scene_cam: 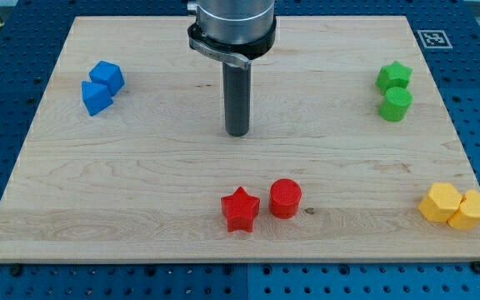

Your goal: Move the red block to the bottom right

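A red star block [240, 209] and a red cylinder block [286, 198] stand side by side near the view's bottom centre of the wooden board [140, 183]. My tip [237, 132] rests on the board at the centre, well above both red blocks, touching neither. The star is almost straight below my tip; the cylinder is below and slightly to the right.
Two blue blocks [102, 87] sit together at the upper left. A green star [394, 76] and a green cylinder [396, 105] sit at the upper right. Two yellow blocks [454, 205] sit at the bottom right, near the board's edge.
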Motion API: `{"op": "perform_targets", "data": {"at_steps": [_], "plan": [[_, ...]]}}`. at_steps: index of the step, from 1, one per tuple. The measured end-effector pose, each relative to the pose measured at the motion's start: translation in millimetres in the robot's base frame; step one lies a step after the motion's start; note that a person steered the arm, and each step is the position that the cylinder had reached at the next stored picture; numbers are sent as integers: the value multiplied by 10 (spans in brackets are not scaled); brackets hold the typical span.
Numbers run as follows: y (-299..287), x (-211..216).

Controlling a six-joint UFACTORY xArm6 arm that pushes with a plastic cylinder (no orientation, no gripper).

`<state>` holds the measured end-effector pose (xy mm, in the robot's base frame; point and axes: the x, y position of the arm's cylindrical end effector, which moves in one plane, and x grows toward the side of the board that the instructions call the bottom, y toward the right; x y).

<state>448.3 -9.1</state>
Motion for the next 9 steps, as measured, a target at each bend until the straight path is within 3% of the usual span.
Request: {"op": "perform_targets", "data": {"at_steps": [1,3,4,6,8,9], "plan": [[-14,0],[-815,188],[-867,294],[-878,1079],[-848,1257],[-412,1251]]}}
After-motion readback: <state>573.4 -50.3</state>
